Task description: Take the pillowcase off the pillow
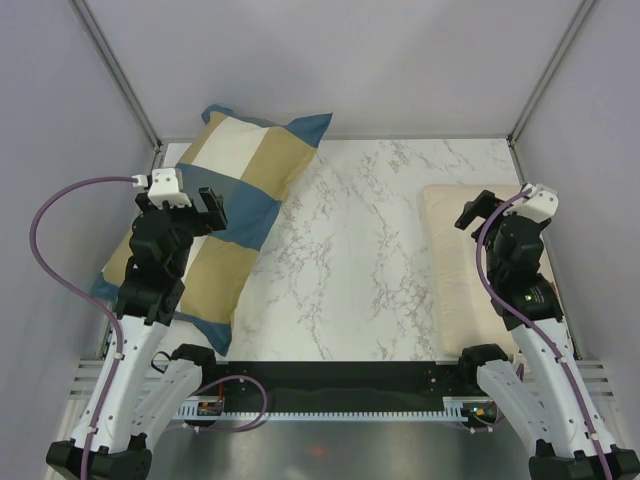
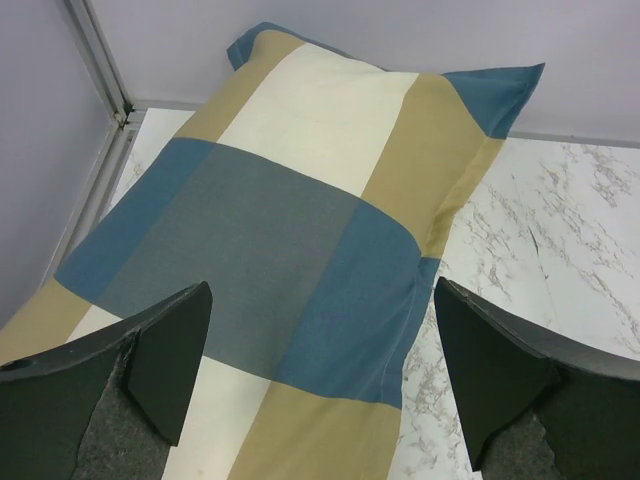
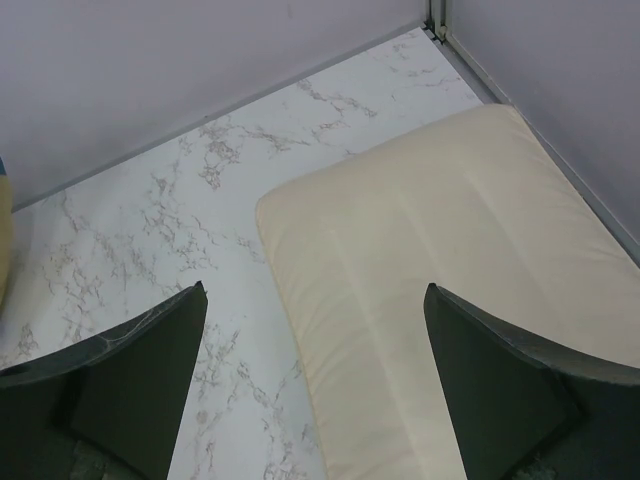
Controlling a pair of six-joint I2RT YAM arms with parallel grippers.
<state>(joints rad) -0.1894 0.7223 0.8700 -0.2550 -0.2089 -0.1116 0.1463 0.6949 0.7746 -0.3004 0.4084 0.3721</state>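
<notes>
1. Here, the pillowcase [image 1: 250, 200] lies on the left side of the marble table [image 1: 360, 260], running lengthwise from the near edge towards the back wall [image 1: 350, 60].
2. Its fabric shows big blocks of steel blue, tan and cream. It looks flat and empty, with 2 blue corners at the far end reaching up against the wall.
3. The pillow is outside the cover, so its own surface can be seen in the top and right wrist views.
4. The left gripper [image 1: 213, 210] hangs over the middle of the pillowcase. Its 2 dark fingers [image 2: 160, 360] are spread wide with nothing between them.
5. In the left wrist view, a grey-blue block lies in the gap between those fingers. The fingertips do not touch the cloth.
6. The right gripper [image 1: 478, 210] is on the other side of the table, well apart from the pillowcase. Its fingers are likewise spread wide and pinch nothing.
7. The flat cream pillow [image 1: 450, 290] lies along the right side of the table, under the right arm.
8. In the right wrist view, 1 finger is over bare marble and the other over the cream pillow, whose rounded corner shows between them.
9. A purple cable [image 1: 60, 210] loops out from the left wrist.
</notes>
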